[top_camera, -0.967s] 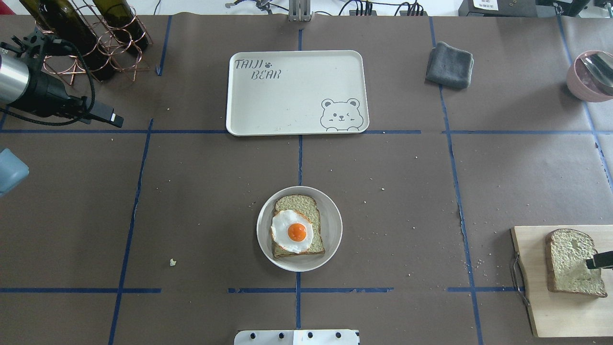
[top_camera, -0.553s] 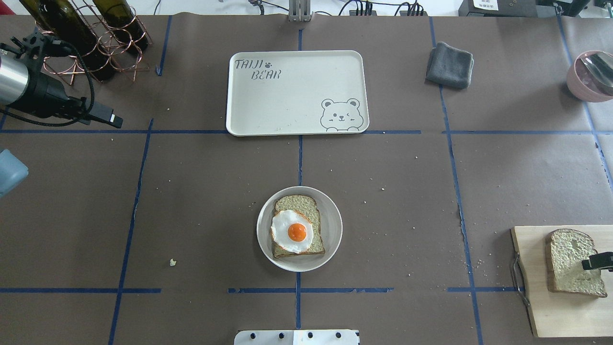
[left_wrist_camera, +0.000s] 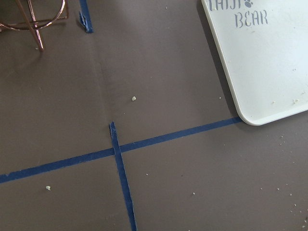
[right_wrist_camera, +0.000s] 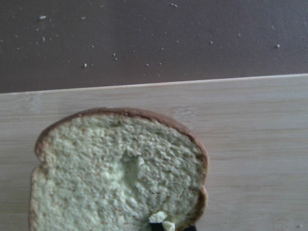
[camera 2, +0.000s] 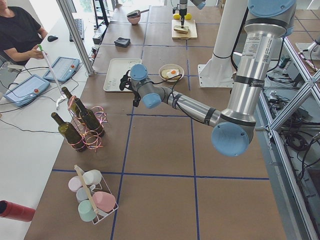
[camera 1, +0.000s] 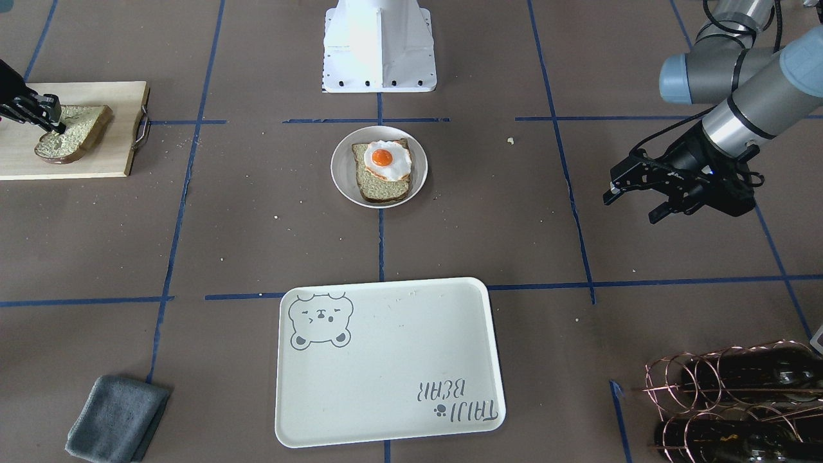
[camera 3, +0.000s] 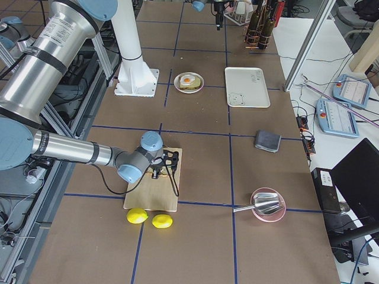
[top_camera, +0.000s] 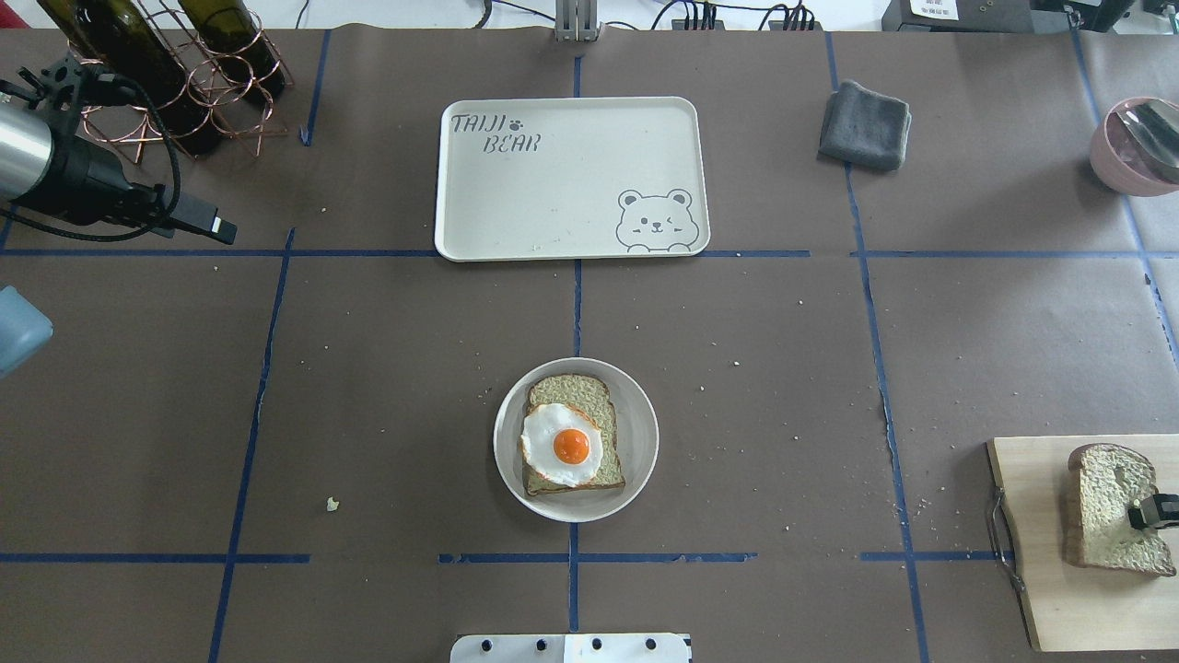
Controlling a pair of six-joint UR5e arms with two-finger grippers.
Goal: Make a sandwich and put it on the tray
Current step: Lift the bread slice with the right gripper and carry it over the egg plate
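A bread slice (top_camera: 569, 391) with a fried egg (top_camera: 562, 445) on top lies on a small round white plate (top_camera: 637, 405) at the table's middle. The cream bear tray (top_camera: 553, 184) sits beyond it with nothing on it; its corner shows in the left wrist view (left_wrist_camera: 269, 62). The second bread slice (top_camera: 1110, 502) is on the wooden cutting board (top_camera: 1041, 571) at the right edge, tilted up. My right gripper (top_camera: 1151, 512) is shut on that slice's edge (right_wrist_camera: 120, 173). My left gripper (camera 1: 633, 204) is open and empty above bare table at the far left.
A copper wine rack with bottles (top_camera: 184, 74) stands at the back left, close behind my left arm. A folded grey cloth (top_camera: 864, 124) and a pink bowl with a metal scoop (top_camera: 1138, 147) are at the back right. Two lemons (camera 3: 137, 216) lie beside the cutting board.
The slice on the cutting board has shifted to the right and tipped up with the right gripper on its edge. The left arm has barely moved.
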